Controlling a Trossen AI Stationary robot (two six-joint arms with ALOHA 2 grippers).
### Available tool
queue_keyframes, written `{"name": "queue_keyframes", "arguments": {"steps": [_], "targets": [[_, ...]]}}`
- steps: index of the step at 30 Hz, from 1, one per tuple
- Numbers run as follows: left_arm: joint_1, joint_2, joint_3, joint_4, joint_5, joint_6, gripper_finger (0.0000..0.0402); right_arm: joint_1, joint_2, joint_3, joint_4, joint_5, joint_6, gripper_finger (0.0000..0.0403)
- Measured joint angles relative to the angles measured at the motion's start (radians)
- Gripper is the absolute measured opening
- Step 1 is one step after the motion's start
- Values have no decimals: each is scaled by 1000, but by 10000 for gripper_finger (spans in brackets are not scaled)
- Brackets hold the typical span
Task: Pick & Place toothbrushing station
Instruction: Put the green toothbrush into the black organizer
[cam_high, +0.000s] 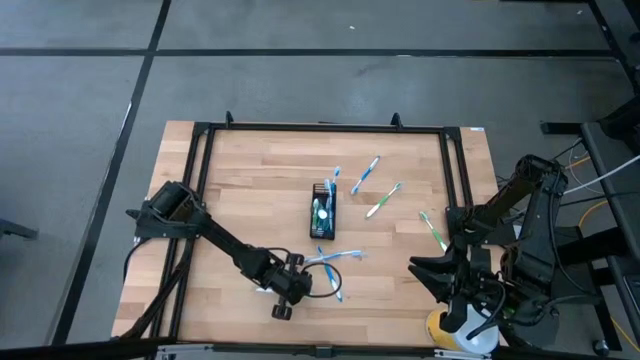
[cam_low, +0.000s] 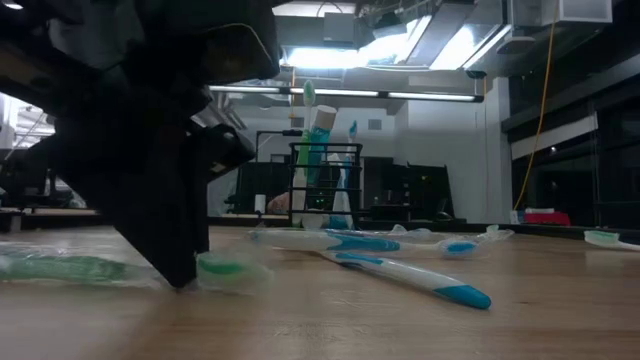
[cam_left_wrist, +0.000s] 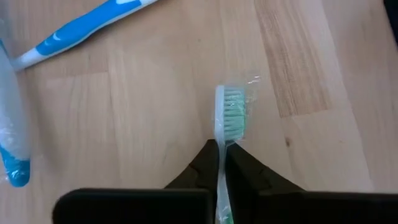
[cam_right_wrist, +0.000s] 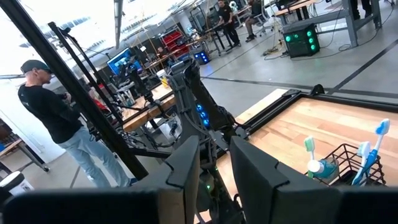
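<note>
The black mesh holder (cam_high: 322, 212) stands mid-table with a blue tube and brushes upright in it; the right wrist view shows it too (cam_right_wrist: 348, 165). A green-white toothbrush (cam_left_wrist: 232, 115) in clear wrap lies flat on the wood near the front edge. My left gripper (cam_left_wrist: 221, 150) is down on the toothbrush (cam_low: 225, 267) and shut on it, low at the table (cam_high: 290, 285). Blue-white toothbrushes (cam_high: 335, 258) lie just right of the gripper. My right gripper (cam_right_wrist: 214, 168) hangs open and level, high at the table's right side (cam_high: 440, 272). My left gripper pinches the green-white toothbrush's neck (cam_left_wrist: 219, 163), just behind the bristle head, between its two fingertips. The fingers slant down from above, one on each side of the neck. The brush lies flat on the table, its handle (cam_low: 60, 268) and head both on the wood.
More toothbrushes lie right of the holder: a blue one (cam_high: 365, 173) and two green ones (cam_high: 383, 200) (cam_high: 433, 230). A yellow-and-white cup (cam_high: 460, 330) stands at the front right corner. A black frame (cam_high: 320, 127) runs around the table. A person (cam_right_wrist: 56, 124) stands beyond the table.
</note>
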Motion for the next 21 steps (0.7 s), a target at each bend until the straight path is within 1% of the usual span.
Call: {"name": "queue_keyframes", "arguments": {"steps": [3,6,11,15,19,21], "targets": [[0,-10,4,-18,-5,-6,6,0,-1,0,0,0,-3,96],[5,-37,20,-32,-35,-6,5,1,-1,0,0,0,-4,96],[26,-102,39,-60,-112,-6,4,2,-2,0,1,0,-15,96],[57,-189,50,-89,-223,-19,4,2,-2,0,8,16,-27,96],[113,-294,49,-94,-381,-41,4,2,-2,0,8,23,-34,96],[147,-348,49,-64,-454,-44,3,2,-2,0,8,24,-40,96]]}}
